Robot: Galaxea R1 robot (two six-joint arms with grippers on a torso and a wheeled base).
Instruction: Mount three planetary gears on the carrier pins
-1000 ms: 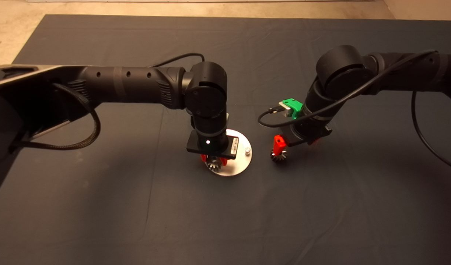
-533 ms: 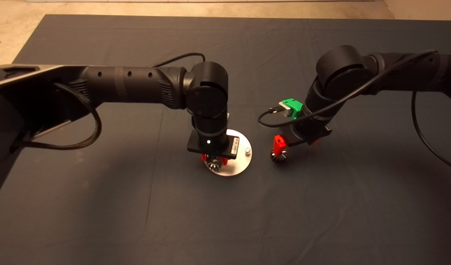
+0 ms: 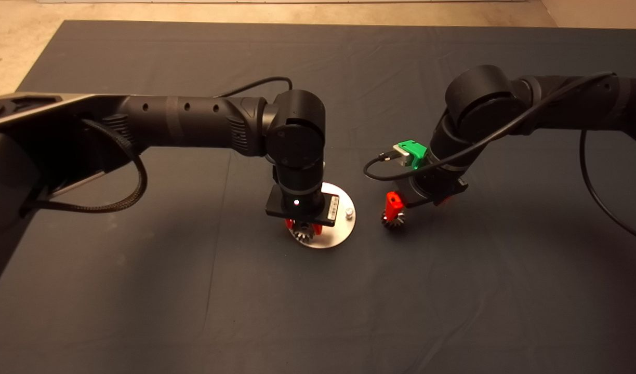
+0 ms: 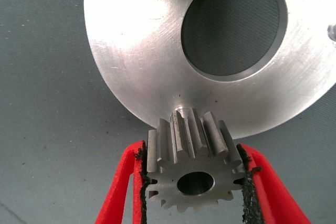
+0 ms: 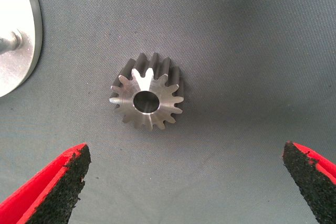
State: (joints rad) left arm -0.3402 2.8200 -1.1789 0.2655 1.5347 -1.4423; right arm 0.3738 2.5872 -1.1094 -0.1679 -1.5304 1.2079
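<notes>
My left gripper (image 4: 191,182) is shut on a planetary gear (image 4: 191,163), held level just over the near rim of the round silver plate (image 4: 136,51). A carrier pin (image 4: 181,113) shows right behind the gear, and another carrier pin (image 3: 348,212) stands bare on the plate's right side. In the head view this gear (image 3: 302,234) hangs under the left wrist. My right gripper (image 5: 184,182) is open wide above a second gear (image 5: 147,98) that lies flat on the mat just right of the plate. One of its red fingers (image 3: 393,203) stands beside that gear (image 3: 394,222).
The dark mat (image 3: 453,301) covers the table, with bare floor beyond its far edge. The plate's rim (image 5: 31,35) lies close to the loose gear. A black cable (image 3: 380,169) loops off the right wrist.
The left arm has shifted slightly right and nearer with its gear, staying over the plate's near rim. The right arm has not moved.
</notes>
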